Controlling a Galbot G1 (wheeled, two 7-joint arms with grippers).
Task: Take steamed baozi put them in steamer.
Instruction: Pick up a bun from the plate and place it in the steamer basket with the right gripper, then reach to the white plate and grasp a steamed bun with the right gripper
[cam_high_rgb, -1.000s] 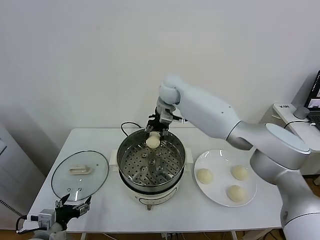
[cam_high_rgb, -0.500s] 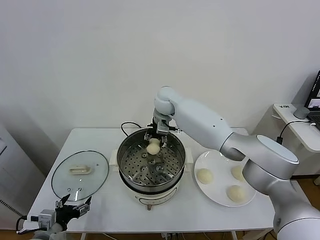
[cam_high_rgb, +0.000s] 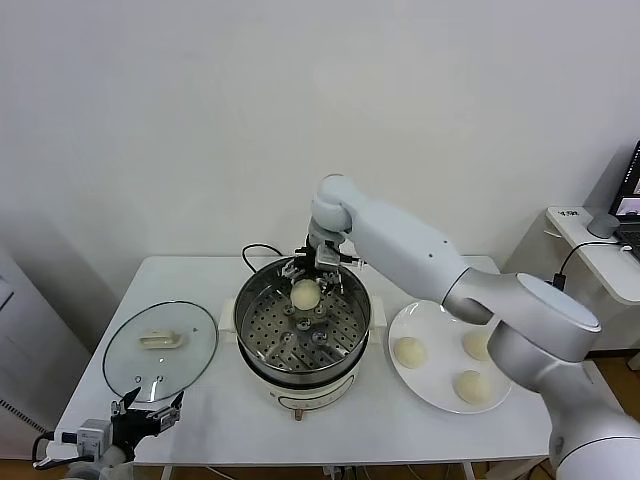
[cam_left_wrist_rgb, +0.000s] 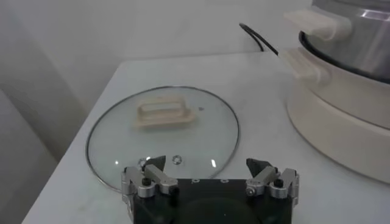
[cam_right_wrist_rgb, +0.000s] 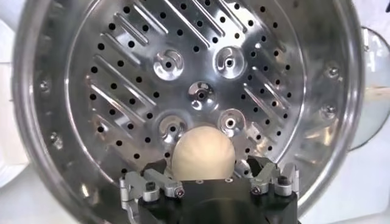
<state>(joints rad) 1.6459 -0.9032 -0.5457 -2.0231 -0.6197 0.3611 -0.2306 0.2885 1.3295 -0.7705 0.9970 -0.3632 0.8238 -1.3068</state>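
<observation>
Baozi (cam_high_rgb: 305, 293) lying on steamer (cam_high_rgb: 302, 330) floor, centre frame.
Right gripper (cam_high_rgb: 319, 268) spread wide around it, not gripping; left gripper (cam_high_rgb: 150, 413) wide, parked lower left beside glass lid (cam_high_rgb: 160, 349).

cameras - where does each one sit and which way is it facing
Head view: high on the robot, facing forward and down at the table; shows the right arm, and the left gripper.
Left wrist view: low over the table, facing the glass lid; left gripper open.
Right wrist view: above the steamer, facing down; right gripper open around a baozi.
Shared: all show the steamer.
</observation>
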